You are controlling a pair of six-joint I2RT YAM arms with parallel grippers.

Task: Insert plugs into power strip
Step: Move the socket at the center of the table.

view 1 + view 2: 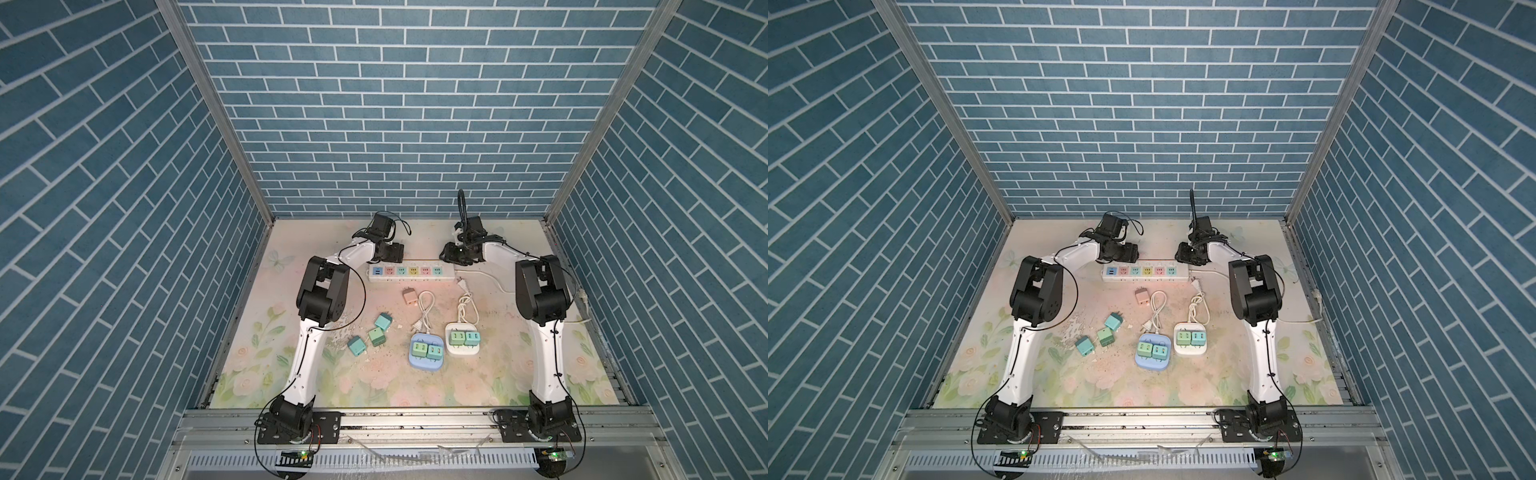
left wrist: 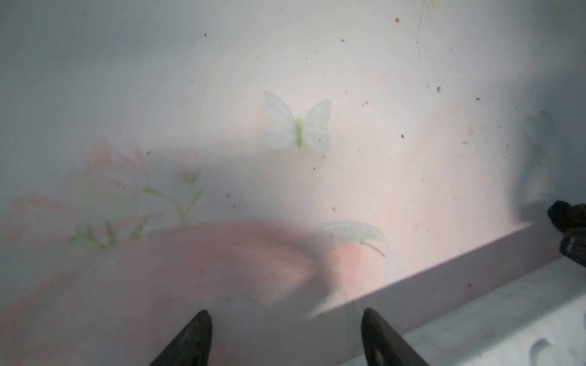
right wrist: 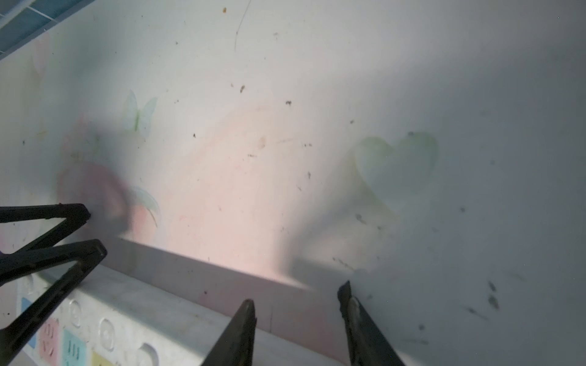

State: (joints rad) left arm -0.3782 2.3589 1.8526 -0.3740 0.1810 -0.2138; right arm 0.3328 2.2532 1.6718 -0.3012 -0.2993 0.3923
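The left gripper (image 2: 285,312) is seen with its jaws set wide apart and nothing is gripped between them. The floral table cover (image 2: 348,95) is seen past them, and the far edge of the white power strip (image 2: 507,317) runs just beside one finger. The right gripper (image 3: 298,293) is seen with a narrower gap between its jaws, likewise empty, by the far corner of the strip's right end. In both top views the two grippers are found facing each other just behind the power strip (image 1: 409,274). The left one is placed near the strip's left end, and the right one near the end from which the strip's white cord (image 1: 490,279) is led away. The six coloured socket faces are seen uncovered. All the plugs are found on the robot's side of the strip. The pinkish-tan plug (image 1: 410,297) is laid near it, prongs pointed toward it. Three loose teal plugs (image 1: 383,321) (image 1: 377,336) (image 1: 356,345) are scattered on the cover near the left arm, well apart from the strip. Two more are set side by side on a rounded blue base (image 1: 426,366), and two on a rounded white base (image 1: 463,354) just beside it. Two coiled white cords (image 1: 424,309) (image 1: 467,311) are laid between the strip and these bases.
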